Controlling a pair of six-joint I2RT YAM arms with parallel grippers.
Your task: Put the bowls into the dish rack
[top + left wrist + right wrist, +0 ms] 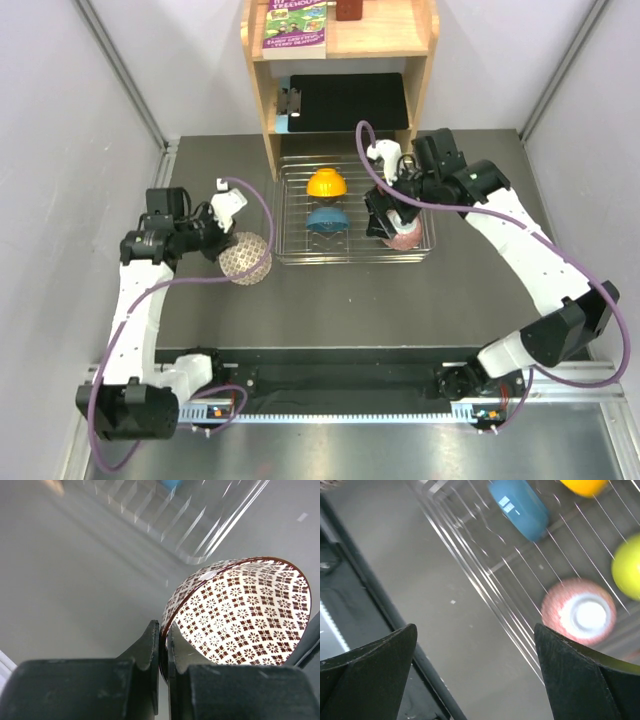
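Observation:
My left gripper (222, 245) (163, 630) is shut on the rim of the white bowl with the dark net pattern (246, 259) (245, 615), which is tilted on its side left of the dish rack (290, 255) (510, 610). The orange bowl (327, 183) (582, 486) and the blue bowl (326, 219) (520, 507) stand on edge in the rack's left half. Upside down at the rack's right end lies the pinkish bowl (403, 237) (580, 612), with the lime-green bowl (627, 572) beside it. My right gripper (385, 215) (475, 627) hangs open above the pinkish bowl, holding nothing.
A wooden shelf unit (340, 60) stands directly behind the rack, with a black flat item (350, 100) on its lower level and a book (297, 25) on top. Walls close in on both sides. A black rail (330, 375) runs along the near edge.

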